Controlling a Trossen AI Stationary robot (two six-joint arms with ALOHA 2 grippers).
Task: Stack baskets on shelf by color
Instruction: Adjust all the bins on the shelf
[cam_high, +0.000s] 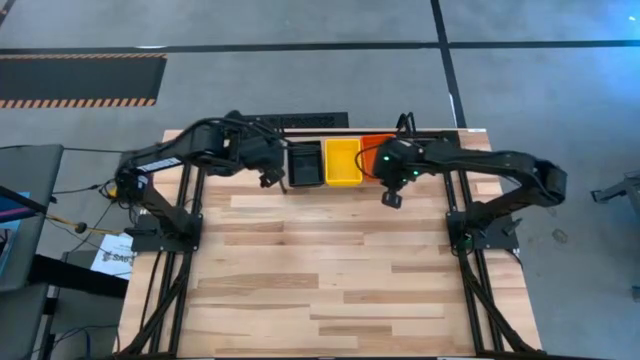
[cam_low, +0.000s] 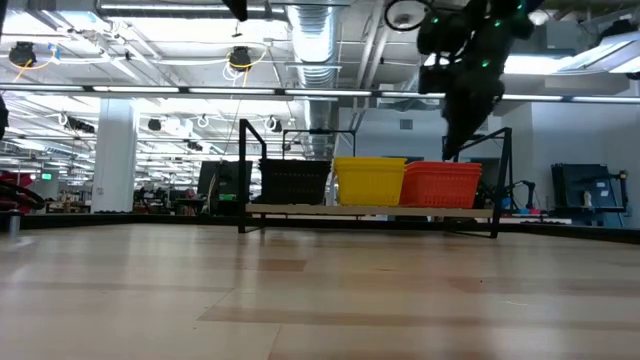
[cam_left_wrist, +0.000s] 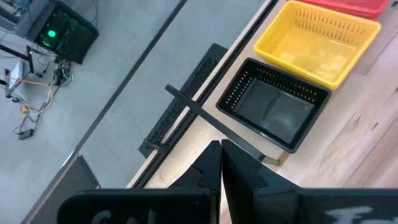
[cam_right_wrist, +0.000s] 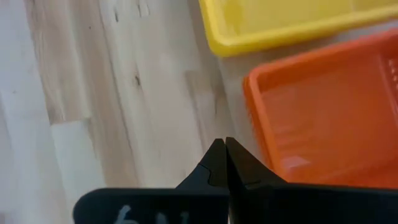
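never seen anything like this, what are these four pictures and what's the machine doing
It is a robot with two dark arms at a wooden table. One picture looks straight down, one looks level across the tabletop, and two come from cameras on the arms' wrists. At the table's far edge a low black shelf holds three basket stacks side by side: black baskets, yellow baskets, and red-orange baskets. The left gripper is above the black stack, the right gripper beside the red-orange one. Both are shut and hold nothing.

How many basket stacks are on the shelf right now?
3, side by side on the shelf: black stack at one end, yellow stack in the middle, orange stack at the other. Baskets nested inside cannot be counted.
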